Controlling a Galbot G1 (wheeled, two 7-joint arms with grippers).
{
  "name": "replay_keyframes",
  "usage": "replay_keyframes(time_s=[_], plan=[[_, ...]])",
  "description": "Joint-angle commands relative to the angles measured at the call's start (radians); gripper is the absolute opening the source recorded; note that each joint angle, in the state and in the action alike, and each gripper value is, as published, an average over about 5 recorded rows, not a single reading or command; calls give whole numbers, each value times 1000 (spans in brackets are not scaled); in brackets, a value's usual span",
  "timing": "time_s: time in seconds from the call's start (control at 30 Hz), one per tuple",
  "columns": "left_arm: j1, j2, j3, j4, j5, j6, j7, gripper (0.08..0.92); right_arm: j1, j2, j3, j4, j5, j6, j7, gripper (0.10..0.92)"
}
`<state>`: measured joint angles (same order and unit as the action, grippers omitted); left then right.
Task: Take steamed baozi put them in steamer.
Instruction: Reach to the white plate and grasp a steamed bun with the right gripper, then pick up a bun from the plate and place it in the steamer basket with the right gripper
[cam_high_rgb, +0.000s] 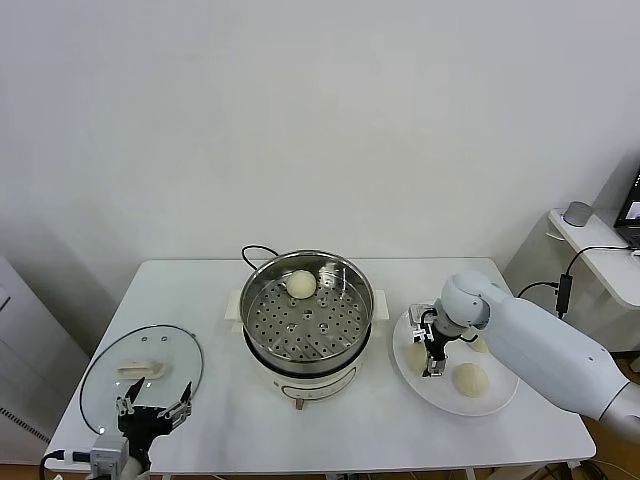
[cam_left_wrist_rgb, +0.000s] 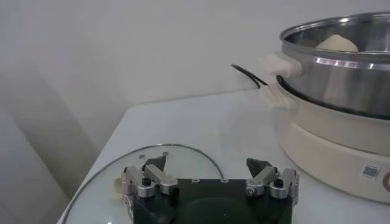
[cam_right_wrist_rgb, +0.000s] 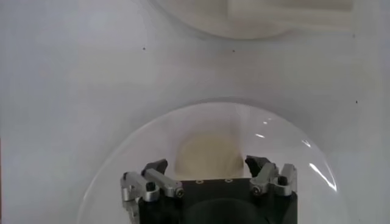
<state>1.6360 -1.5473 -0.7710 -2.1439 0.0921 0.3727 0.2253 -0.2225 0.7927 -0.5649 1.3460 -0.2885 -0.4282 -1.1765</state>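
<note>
The steamer (cam_high_rgb: 305, 318), a shiny perforated steel basket on a white pot base, stands mid-table with one cream baozi (cam_high_rgb: 301, 284) at its far side. On the white plate (cam_high_rgb: 432, 388) to the right lie a baozi (cam_high_rgb: 471, 378) near the front, one (cam_high_rgb: 414, 356) under my right gripper, and one (cam_high_rgb: 481, 345) partly hidden behind the arm. My right gripper (cam_high_rgb: 432, 352) is open, pointing down over the plate. In the right wrist view, its fingers (cam_right_wrist_rgb: 207, 165) straddle a baozi (cam_right_wrist_rgb: 207, 152) without touching it. My left gripper (cam_high_rgb: 152, 408) is parked, open and empty.
A round glass lid (cam_high_rgb: 140, 365) with a white handle lies at the table's left, under the left gripper (cam_left_wrist_rgb: 207, 167). A black cord (cam_high_rgb: 256, 250) runs behind the steamer. The steamer (cam_left_wrist_rgb: 341, 67) and its baozi (cam_left_wrist_rgb: 336, 42) show in the left wrist view.
</note>
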Motion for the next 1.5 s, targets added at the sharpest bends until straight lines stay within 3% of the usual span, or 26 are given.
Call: replay_keyframes(time_s=[0.03,0.27,0.47,0.83,1.17,1.5], plan=[[-1,-1,4,2,3,-1,-1,823,5,-3,2,-3,0,0,-1,635],[-5,-6,9,-4,12,-2,-3,823,155,-77,-73,51,87,-25,-13,529],[-9,-22,15,0,55,-7,-11,823,491,-133,-306,131,284,-79,-34,523],[-3,-23,11,-24,41,-3,-21,823,1136,66,-822,156,774,-214,-16,526],[-4,-32,14,-61,44,-1,-29,823,1024,376,-754,49,901,-346,68,526],[11,-46,38,-90,48,-1,-33,823,837,594,-724,-135,857,-355,114,526]])
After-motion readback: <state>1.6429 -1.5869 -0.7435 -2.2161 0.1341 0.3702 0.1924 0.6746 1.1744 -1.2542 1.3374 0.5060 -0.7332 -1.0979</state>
